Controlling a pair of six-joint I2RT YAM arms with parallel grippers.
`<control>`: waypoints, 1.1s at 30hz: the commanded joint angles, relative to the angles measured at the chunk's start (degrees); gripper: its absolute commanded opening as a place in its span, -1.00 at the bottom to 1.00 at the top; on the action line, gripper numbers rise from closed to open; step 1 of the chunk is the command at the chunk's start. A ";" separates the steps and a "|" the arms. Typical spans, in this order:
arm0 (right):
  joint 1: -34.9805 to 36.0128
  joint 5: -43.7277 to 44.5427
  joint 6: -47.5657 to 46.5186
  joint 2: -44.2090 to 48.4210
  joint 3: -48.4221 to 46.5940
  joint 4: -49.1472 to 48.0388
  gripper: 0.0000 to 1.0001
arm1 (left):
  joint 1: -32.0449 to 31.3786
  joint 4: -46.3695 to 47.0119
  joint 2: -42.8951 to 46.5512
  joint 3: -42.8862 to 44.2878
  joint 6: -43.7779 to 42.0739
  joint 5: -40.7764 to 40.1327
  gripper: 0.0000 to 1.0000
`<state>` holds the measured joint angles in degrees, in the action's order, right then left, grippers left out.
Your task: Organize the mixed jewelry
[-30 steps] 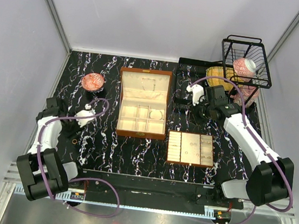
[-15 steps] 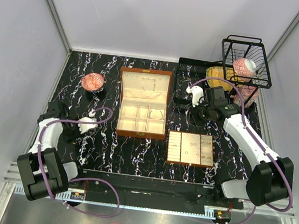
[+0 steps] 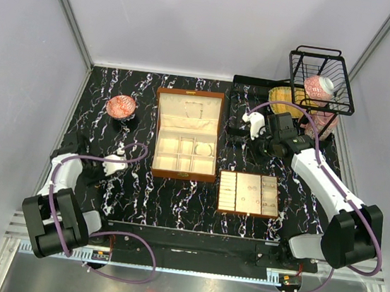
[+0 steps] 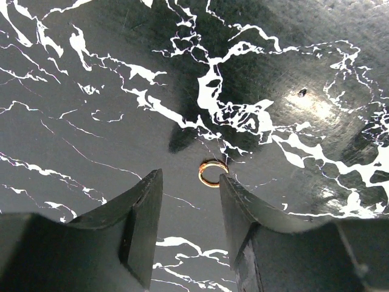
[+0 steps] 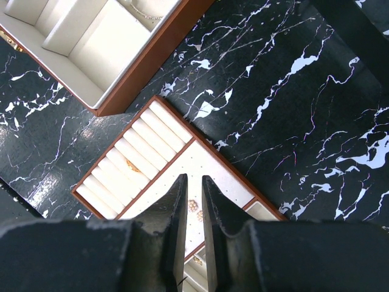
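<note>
The overhead view shows the black white-veined marble table [image 3: 175, 193] and the brown wooden cream-lined box [image 3: 186, 134]. The right gripper [image 5: 194, 182] has its fingers almost together, empty. The left wrist view shows the tiny coppery ring [image 4: 213, 173], on the table between the parted fingers of the left gripper [image 4: 189, 179].

That little ring [image 4: 213, 173] is shiny coppery metal. The tabletop [image 4: 292, 73] looks smooth, slightly glossy black marble-effect. The box [image 5: 148, 55] is brown wood with a matt cream lining.

Left arm folded low, left hand [image 4: 189, 182] fingers spread, right arm stretched forward, right hand [image 5: 194, 182] fingers drawn together
</note>
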<state>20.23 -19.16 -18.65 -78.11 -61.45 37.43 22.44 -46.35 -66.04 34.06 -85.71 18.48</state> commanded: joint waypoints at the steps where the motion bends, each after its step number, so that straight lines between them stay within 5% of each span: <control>1: -0.28 -1.32 -0.68 0.15 -0.51 -0.08 -0.58 | -0.20 1.70 -0.84 0.30 -1.91 0.51 -0.09; 33: -0.28 -2.20 -1.03 -0.38 -0.60 1.07 -0.58 | -0.20 4.25 -3.39 -0.93 -2.18 -1.52 -0.16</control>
<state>20.23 -20.23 -18.98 -78.52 -61.45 38.74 22.37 -43.22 -69.21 33.93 -86.48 16.43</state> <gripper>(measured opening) 0.208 0.417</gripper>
